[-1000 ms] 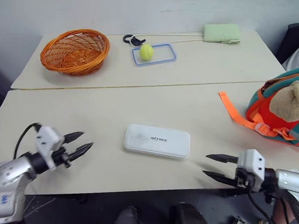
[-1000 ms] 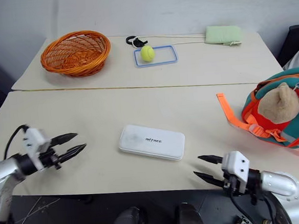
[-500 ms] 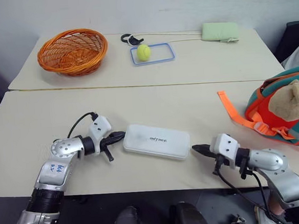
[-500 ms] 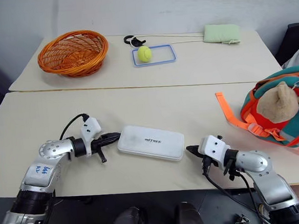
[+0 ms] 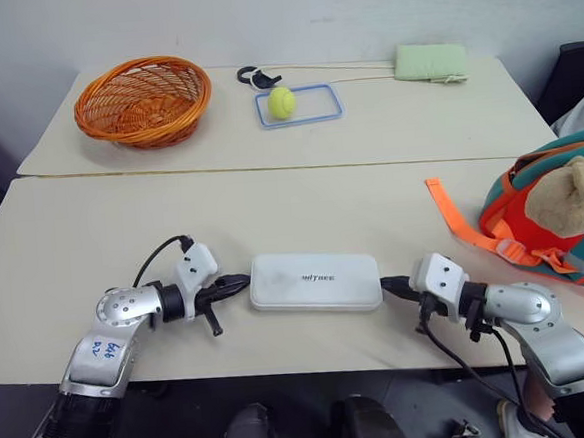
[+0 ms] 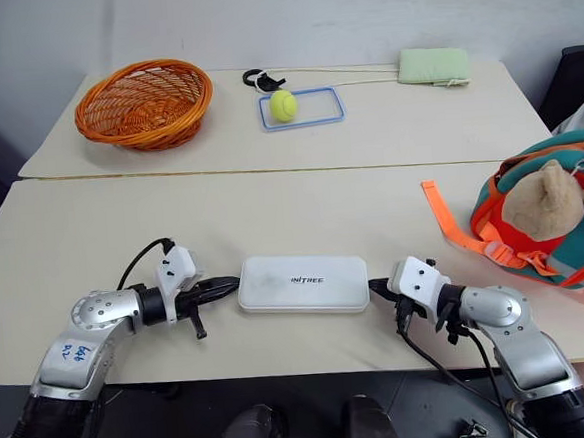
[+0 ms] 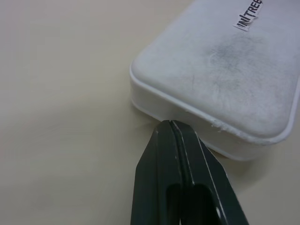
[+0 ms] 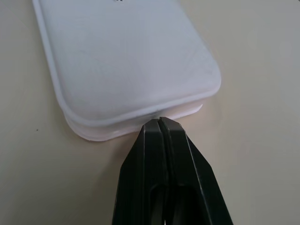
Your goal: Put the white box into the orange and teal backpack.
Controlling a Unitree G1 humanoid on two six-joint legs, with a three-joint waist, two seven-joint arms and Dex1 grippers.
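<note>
You had a wide tabletop [image 5: 402, 211] in front of you, made of two pale boards joined along a seam. The orange and teal backpack [image 5: 557, 210] sat at its right edge, well apart from the box, with an orange strap lying out on the surface toward the middle. I judge it was placed there so that the right arm could reach it.

On the far board stood an orange wicker basket [image 5: 143, 99]. A pale green pad [image 5: 431, 62] lay near the far right corner, and a yellow ball [image 5: 282, 102] rested inside a small blue frame.

The white box [image 5: 316, 282] lay flat on the near board, between your two arms, with its long side running across in front of you. It was not yet lifted. I judge this position suited a squeeze from both ends, because the box looks too wide for one end effector to pinch.

The left end effector [image 7: 171, 125] had its two black fingers pressed together, holding nothing, and the tip touched the left short end of the box at the low edge. The right end effector [image 8: 159, 121] was the same: fingers pressed together, empty, the tip against the right short end.
</note>
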